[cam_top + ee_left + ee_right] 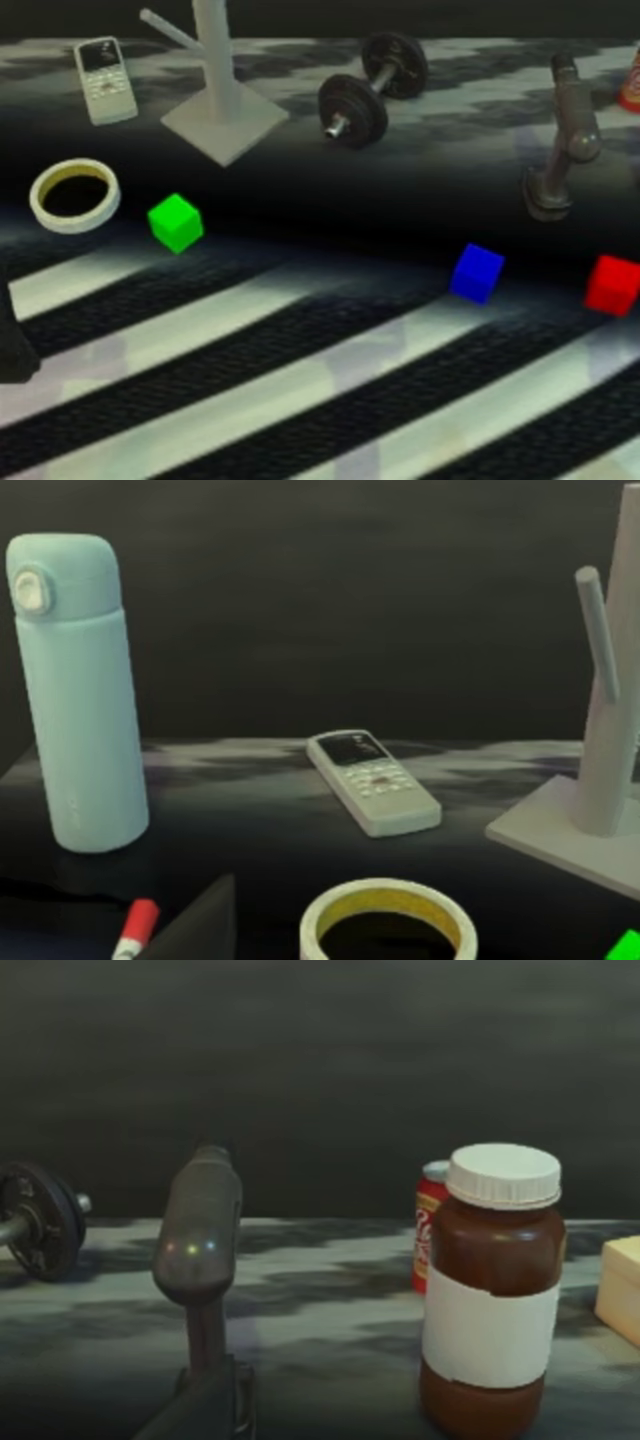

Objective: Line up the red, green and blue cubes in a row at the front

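Jaws: can't tell whether released or clenched. The left gripper [12, 350] is showing as a dark shape at the left edge of the top view and at the bottom of the left wrist view, parked low over the striped worktop [300, 400] and touching no cube. The right arm's jaws are showing as a dark finger at the bottom of the right wrist view.

Cubes, top view:
- The small bright green cube [175, 222] is sitting left of centre, just beside the cream tape ring with a yellow inner face [74, 195], not touching it.
- The small deep blue cube [476, 273] is sitting right of centre, tilted against the stripes.
- The small bright red cube [612, 284] is sitting at the right edge, near the blue one but apart from it.
- Blue and red are lying roughly level; green is sitting a bit higher in the frame and well apart from both.

Clutter along the upper part of the frame:
- The white keypad handset [105, 80] is lying flat at upper left.
- The white post stand on a square base [222, 110] is standing next to it.
- The black dumbbell with a metal bar [372, 88] is lying at upper centre.
- The dark grey upright handle-shaped tool [562, 150] is standing at upper right, above the blue and red cubes.

The left wrist view is also showing a pale blue flask [75, 690] standing upright and a red-capped marker [135, 928]. The right wrist view is showing a brown jar with a white lid [490, 1300] with a red can [432, 1225] behind it.
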Robot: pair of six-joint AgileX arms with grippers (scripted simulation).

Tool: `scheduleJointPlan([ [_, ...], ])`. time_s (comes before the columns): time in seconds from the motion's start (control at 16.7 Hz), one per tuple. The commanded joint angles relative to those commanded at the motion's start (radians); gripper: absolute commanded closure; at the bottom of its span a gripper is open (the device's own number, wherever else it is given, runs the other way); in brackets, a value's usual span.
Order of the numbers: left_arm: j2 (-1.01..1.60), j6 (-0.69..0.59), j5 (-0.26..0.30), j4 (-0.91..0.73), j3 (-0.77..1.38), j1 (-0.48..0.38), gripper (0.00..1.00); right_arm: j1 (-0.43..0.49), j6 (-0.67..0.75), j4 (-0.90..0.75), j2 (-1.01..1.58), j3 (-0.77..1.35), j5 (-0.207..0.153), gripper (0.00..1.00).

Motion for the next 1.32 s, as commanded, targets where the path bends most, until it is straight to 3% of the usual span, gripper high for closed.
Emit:
scheduleJointPlan([
  [0.24,0.0,0.0,0.0,0.0,0.0,0.0,0.0,0.004,-0.023,-0.022,0.031,0.03,-0.002,0.0],
  [0.48,0.0,0.0,0.0,0.0,0.0,0.0,0.0,0.021,-0.151,-0.145,0.222,0.206,-0.003,0.0],
  [1.32,0.0,0.0,0.0,0.0,0.0,0.0,0.0,0.103,-0.878,-0.895,1.596,1.146,0.001,0.0],
])
